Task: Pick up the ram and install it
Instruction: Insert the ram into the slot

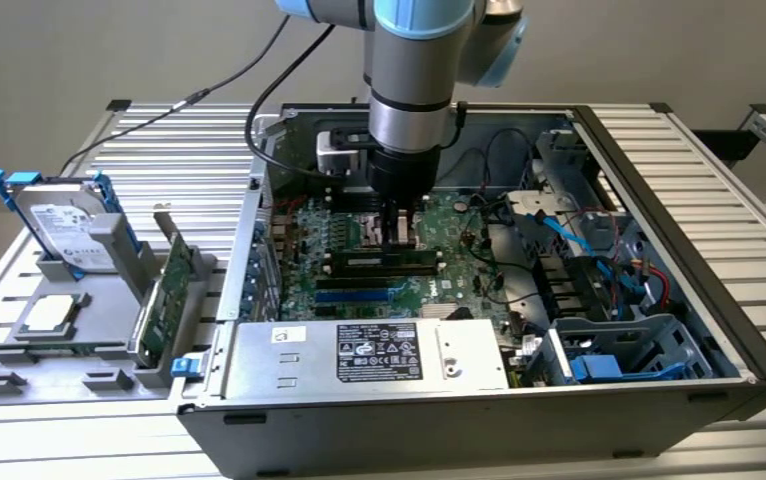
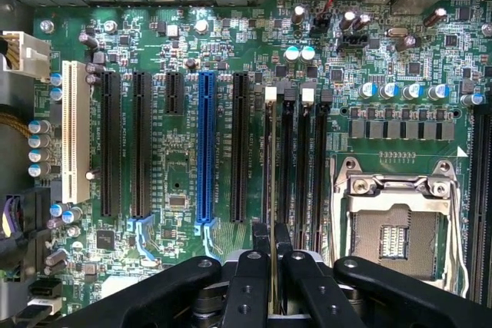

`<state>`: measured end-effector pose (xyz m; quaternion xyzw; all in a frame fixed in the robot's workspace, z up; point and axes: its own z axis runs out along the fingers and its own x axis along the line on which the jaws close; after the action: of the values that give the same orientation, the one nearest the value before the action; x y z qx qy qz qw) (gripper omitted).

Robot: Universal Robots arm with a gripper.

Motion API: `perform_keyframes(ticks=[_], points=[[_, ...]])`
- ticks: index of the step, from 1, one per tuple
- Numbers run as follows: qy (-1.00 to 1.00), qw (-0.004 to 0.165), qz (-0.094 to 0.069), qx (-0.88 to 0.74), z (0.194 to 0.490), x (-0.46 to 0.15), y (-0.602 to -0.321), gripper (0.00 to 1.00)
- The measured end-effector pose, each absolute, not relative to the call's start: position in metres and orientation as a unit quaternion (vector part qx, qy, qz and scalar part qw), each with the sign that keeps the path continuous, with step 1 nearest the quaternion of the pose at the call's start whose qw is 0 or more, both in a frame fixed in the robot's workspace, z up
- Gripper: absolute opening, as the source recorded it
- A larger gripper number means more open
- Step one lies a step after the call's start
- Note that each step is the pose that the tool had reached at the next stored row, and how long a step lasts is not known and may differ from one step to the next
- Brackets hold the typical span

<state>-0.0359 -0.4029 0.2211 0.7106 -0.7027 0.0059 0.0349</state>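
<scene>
- Gripper: clamped onto ram, pinching its flat faces.
- Ram: held edge-on, upright, along the slots just beside the socket; seated or not, cannot tell.
- Handling: likely light, stiff, brittle; best gripped by board faces near top edge, never bent.

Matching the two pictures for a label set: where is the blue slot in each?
Exterior view: blue slot between the gripper and the silver power supply.
Wrist view: blue slot, one black slot away from the ram.
Shared landmark: the gripper, shut on the ram.
</scene>
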Motion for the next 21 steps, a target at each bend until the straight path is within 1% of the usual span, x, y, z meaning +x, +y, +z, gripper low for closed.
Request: perform_keyframes(ticks=[21], points=[[-0.703, 0.036, 0.007, 0.711, 0.2248, -0.0358, -0.4026, 0.14]])
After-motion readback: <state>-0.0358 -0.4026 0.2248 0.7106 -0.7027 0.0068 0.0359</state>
